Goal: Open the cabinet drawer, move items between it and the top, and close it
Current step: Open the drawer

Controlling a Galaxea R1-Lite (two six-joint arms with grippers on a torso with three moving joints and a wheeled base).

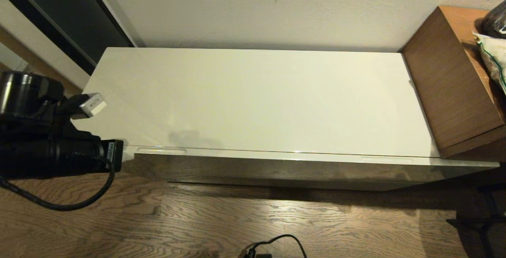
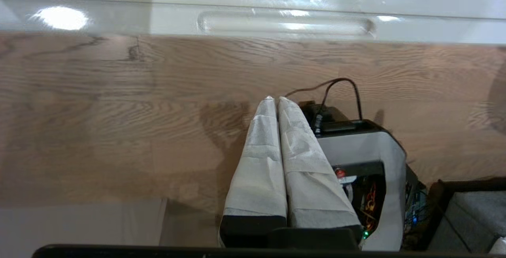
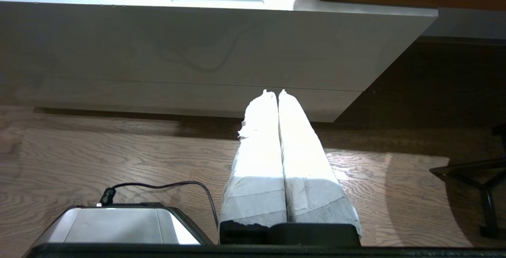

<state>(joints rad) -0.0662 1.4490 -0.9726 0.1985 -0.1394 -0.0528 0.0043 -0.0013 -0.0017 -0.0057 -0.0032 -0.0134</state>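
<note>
Wood-plank floor, pale wall behind. One low cabinet: glossy cream top bare, cabinet drawer shut flush. Left gripper at cabinet's left front corner, jaws together, holding nothing. Right gripper low before drawer front, jaws together, empty. One brown wooden unit at right.

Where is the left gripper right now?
In the head view the left arm sits at the far left, by the cabinet's left front corner. The left gripper, shut and empty, points down at the floor just in front of the cabinet drawer.
</note>
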